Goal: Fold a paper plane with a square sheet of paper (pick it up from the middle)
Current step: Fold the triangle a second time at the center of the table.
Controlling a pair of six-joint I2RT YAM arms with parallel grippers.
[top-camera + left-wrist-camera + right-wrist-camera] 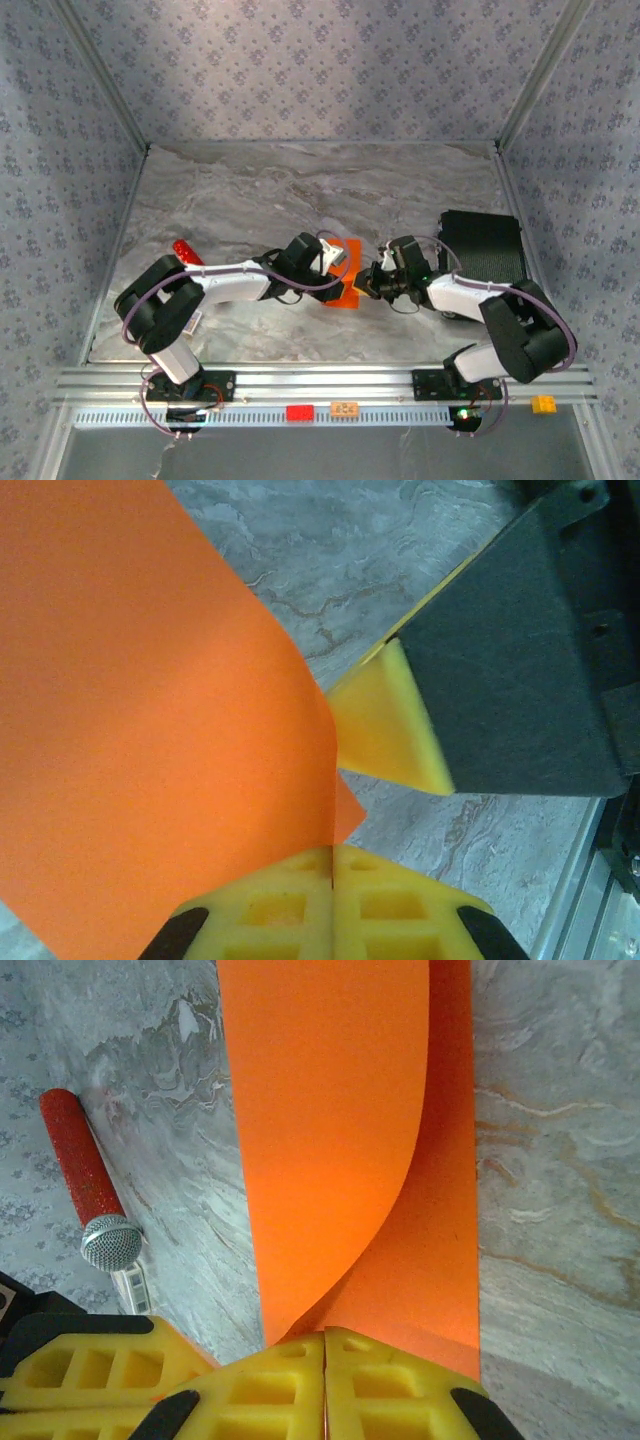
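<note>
Left gripper (333,852) and right gripper (325,1335) pinch orange sheet (330,1110); right wrist view adds red cylinder (78,1165)

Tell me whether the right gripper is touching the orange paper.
Touching. The right wrist view shows the orange paper pinched between the shut jaws of the right gripper.

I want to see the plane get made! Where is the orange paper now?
In the top view the orange paper is mid-table, between the two arms, with the left gripper and right gripper both shut on it.
</note>
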